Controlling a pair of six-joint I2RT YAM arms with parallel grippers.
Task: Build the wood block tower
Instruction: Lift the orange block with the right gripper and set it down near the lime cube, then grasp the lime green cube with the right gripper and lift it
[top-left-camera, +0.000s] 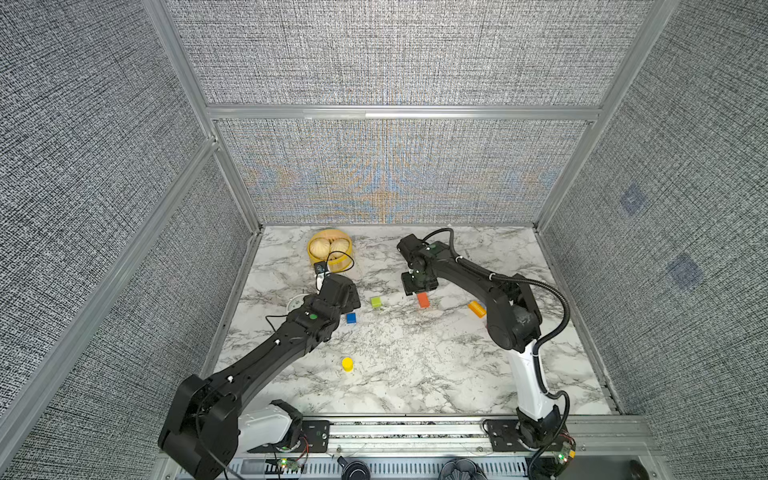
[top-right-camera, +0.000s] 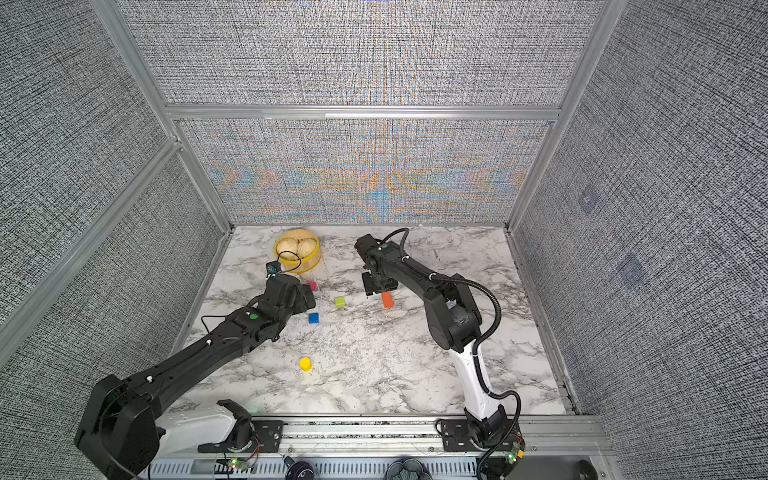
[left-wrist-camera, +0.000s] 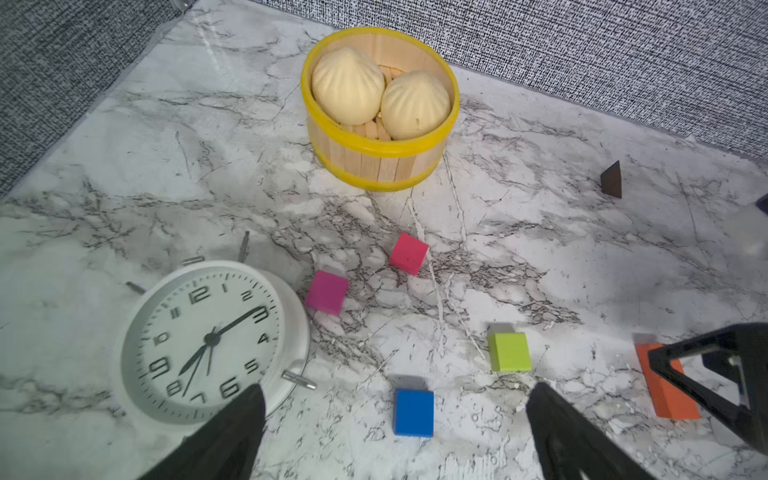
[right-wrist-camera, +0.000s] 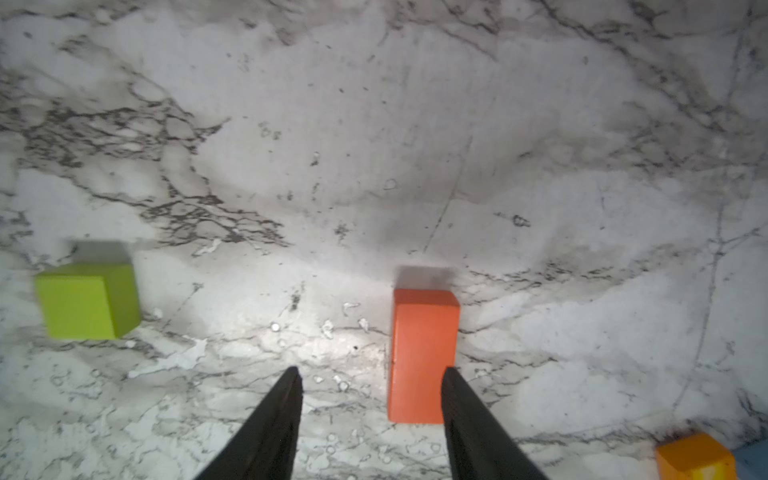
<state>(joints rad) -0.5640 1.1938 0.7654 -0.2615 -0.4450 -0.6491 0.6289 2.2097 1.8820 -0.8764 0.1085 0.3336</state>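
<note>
No tower stands yet on the marble table (top-left-camera: 415, 374): every piece lies singly, none stacked. Your right gripper (right-wrist-camera: 372, 370) hangs low over the middle of the table, fingers parted, nothing between them. The red-orange bar (right-wrist-camera: 422, 353) lies flat just beside it, off-centre, with one finger crossing its edge (as the right wrist view shows it). This reads as the pick of that bar. Shift sideways until both fingers straddle its narrow width, then lower and close, or a fingertip may land on top and shove it. Left of the bar sits a lime cube (right-wrist-camera: 87, 301), then a blue cube (left-wrist-camera: 413, 412) beside your left gripper (left-wrist-camera: 399, 387), which is spread wide and empty. A yellow cylinder (top-left-camera: 347, 364) stands nearer you. The one container, a yellow-rimmed basket (left-wrist-camera: 374, 143) at the far left, holds two pale buns (left-wrist-camera: 347, 85) and no blocks.
</note>
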